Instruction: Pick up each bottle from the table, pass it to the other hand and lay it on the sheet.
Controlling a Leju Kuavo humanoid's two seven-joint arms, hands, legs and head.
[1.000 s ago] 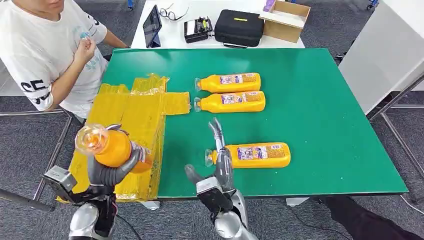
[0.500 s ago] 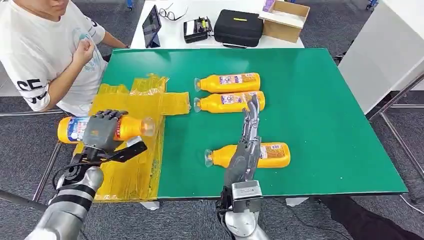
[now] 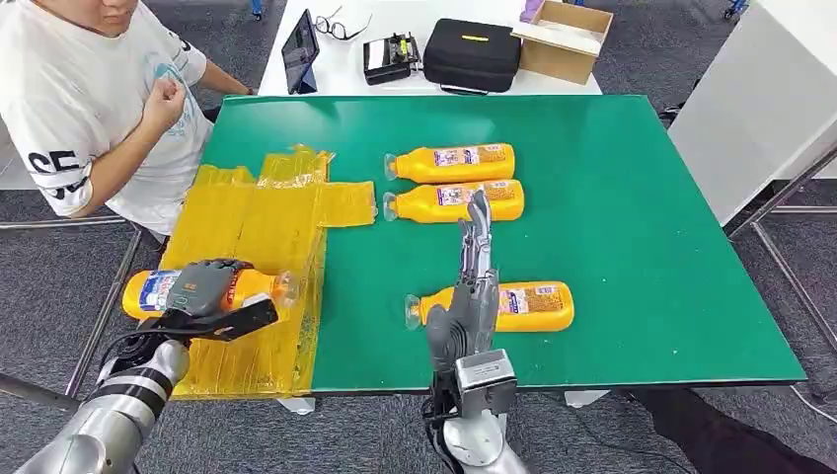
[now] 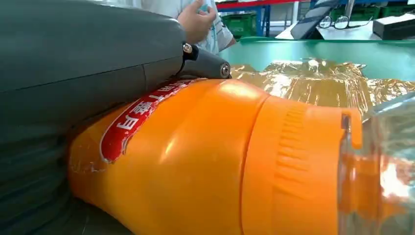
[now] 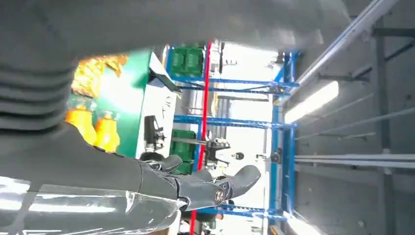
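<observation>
An orange plastic juice bottle point(image 3: 202, 289) is gripped lying sideways in the left hand point(image 3: 202, 293), low over the crinkled yellow plastic sheet point(image 3: 259, 222); laying down is judged in hand. The right hand point(image 3: 472, 286), fingers extended and empty, is held above the nearest bottle point(image 3: 513, 306) on the green table point(image 3: 642, 217). Release is called for next.

The left robot hand point(image 3: 202, 286) is covering the middle of the held bottle point(image 3: 259, 286), hiding most of its label. In the left wrist view that bottle's clear cap point(image 4: 386, 166) is running off the edge, blurred. The right robot hand point(image 3: 472, 296) is blocking part of the nearest bottle point(image 3: 533, 304) on the counter point(image 3: 642, 247). The person point(image 3: 79, 99) is being cropped at the frame's border.
</observation>
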